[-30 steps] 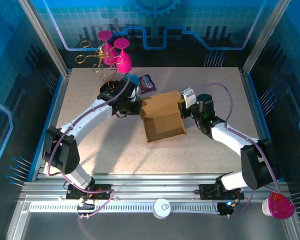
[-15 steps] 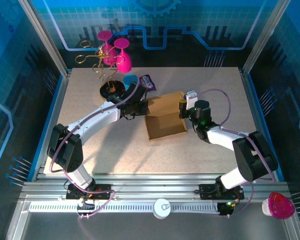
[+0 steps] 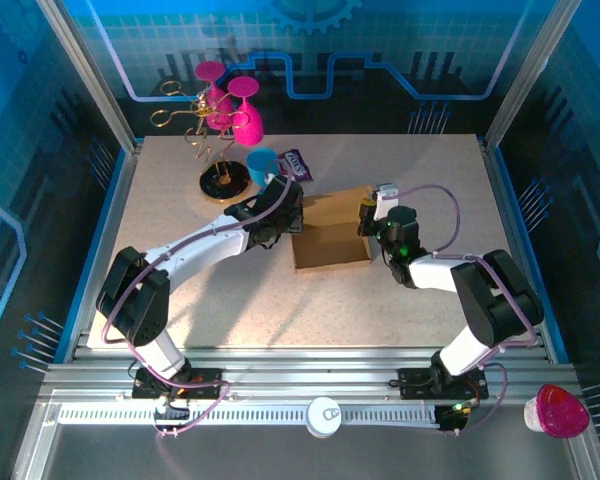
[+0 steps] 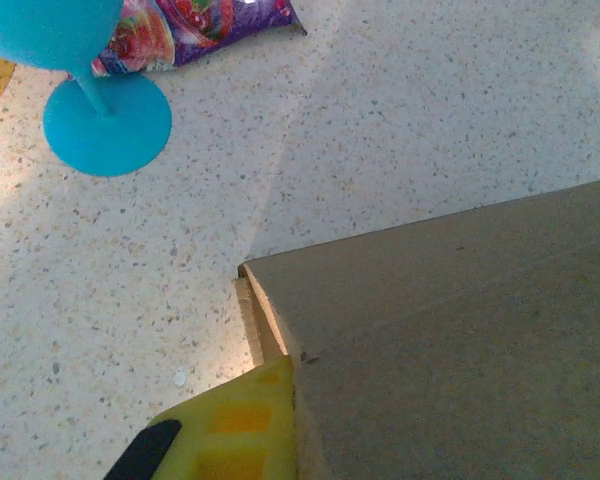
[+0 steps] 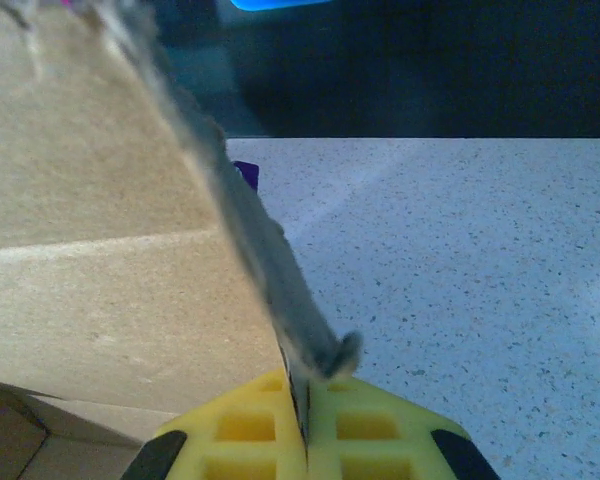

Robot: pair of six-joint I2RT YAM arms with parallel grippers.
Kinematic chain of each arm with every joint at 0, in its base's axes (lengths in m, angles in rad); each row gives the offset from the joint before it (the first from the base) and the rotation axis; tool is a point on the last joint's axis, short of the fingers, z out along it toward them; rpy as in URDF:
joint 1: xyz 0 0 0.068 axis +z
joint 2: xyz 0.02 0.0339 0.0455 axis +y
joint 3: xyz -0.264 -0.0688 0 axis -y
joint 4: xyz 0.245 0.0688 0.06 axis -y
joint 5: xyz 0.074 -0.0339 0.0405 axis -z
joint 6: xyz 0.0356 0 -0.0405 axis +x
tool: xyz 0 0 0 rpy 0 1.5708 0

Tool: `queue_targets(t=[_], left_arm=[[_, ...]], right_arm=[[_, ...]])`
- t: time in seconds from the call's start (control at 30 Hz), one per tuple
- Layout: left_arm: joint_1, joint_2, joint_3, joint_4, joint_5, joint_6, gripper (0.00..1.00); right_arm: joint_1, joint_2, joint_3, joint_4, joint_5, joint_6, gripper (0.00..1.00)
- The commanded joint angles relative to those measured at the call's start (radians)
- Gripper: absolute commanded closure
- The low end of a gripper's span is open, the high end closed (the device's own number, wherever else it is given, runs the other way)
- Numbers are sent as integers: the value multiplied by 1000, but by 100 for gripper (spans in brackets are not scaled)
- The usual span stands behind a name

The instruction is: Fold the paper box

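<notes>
Near the middle of the table (image 3: 180, 290): the paper box (image 3: 330, 235), plain brown, creased across its width, pinched from two sides

At its 9 o'clock edge, the left gripper (image 3: 294, 213), closed right down. From the left wrist, one yellow pad (image 4: 242, 425) pressed flat against the box (image 4: 460, 340) wall just below a corner, the other finger hidden behind the cardboard; taken as a thin pinch on that wall

At the 3 o'clock edge, the right gripper (image 3: 366, 215), likewise fully closed. From the right wrist, both yellow pads (image 5: 245, 432) squeezed together with a frayed grey cardboard edge of the box (image 5: 100, 260) caught between them, rising toward 11 o'clock

Toward 11 o'clock from the box, apart from it: a blue goblet (image 3: 262, 162), upright, and just beside it at its 3 o'clock a purple snack packet (image 3: 296, 164), lying flat. Further out at 10 o'clock, a wire stand (image 3: 223, 180) carrying pink glasses (image 3: 230, 105)

Off the table at 5 o'clock, beyond the rail: a pink cup (image 3: 560, 411) on its side
</notes>
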State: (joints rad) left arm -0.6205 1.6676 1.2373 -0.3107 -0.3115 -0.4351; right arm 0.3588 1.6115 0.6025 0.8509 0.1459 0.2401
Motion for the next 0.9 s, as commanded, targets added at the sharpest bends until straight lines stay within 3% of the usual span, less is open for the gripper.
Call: queue_targets(t=[0.0,0.33,0.57,0.77,0.87], left_arm=[[-26,-49,-49,171,1,53,100],[-39,-135,-227,296,-2,97,100],[-94,-126,-268,315,-49,114,100],[-143,-114,-283,279,-140,138,100],[-161,-105,-292,283,-166,152,100]], right_arm=[[2,21,-12,96,-30,36,96],[4,72,-111,316,-13,123,92],[5,57,-163,325,-10,144,90],[5,-70,-201,203,10,149,58],[4,-176,-186,49,20,169,54]])
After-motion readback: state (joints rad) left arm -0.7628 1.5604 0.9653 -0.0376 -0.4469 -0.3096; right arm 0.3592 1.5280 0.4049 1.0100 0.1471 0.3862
